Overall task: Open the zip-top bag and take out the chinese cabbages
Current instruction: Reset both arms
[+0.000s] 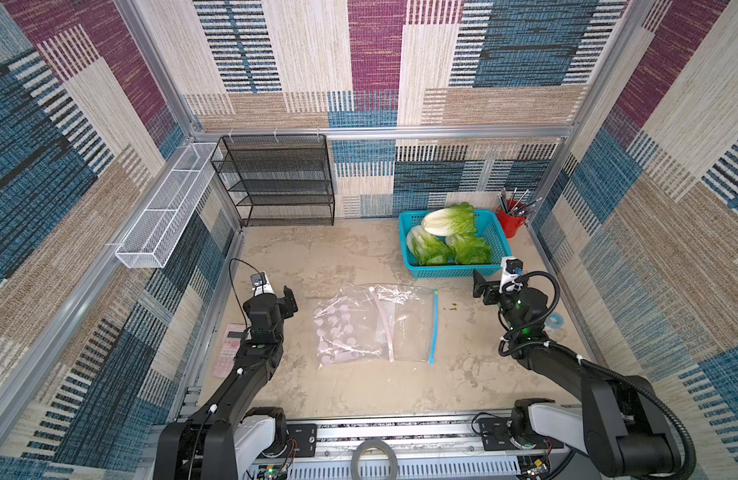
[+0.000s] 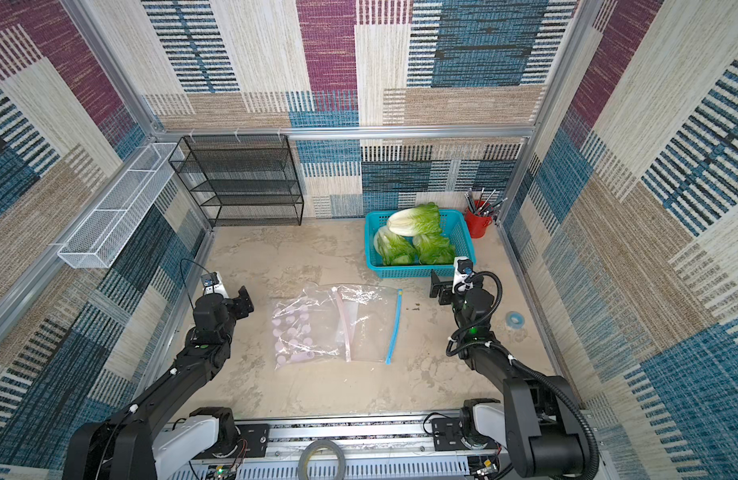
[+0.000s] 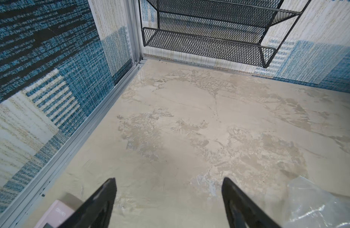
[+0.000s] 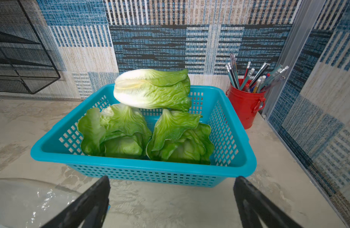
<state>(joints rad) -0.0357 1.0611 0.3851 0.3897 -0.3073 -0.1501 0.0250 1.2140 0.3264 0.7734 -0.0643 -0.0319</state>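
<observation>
In the left wrist view the left gripper had its jaws spread wide with only bare tabletop between the two black fingers; it held nothing and touched nothing. In a top view it hung at the left of the frame, just left of the zip-top bag.

The right gripper was likewise fully apart and empty. Its fingertips sat short of the front wall of the teal basket, not touching it. In a top view it was at the right of the frame, just below the basket's lower right corner.

The three chinese cabbages were all inside the basket at the upper right of both top views. The top cabbage lay across the other two, its long axis running left to right in the frame, white stalk base to the left and leaves to the right. The lower left cabbage and the lower right cabbage lay side by side beneath it. Their leafy ends pointed toward the bottom of the right wrist frame, and their pale ribs ran up under the top head.

The bag lay flat and crumpled at the centre of the table, its blue zip strip running top to bottom along its right edge. A pink strip crossed the plastic, with pale pink dots to its left. Whether this was one bag or two overlapping could not be told.
</observation>
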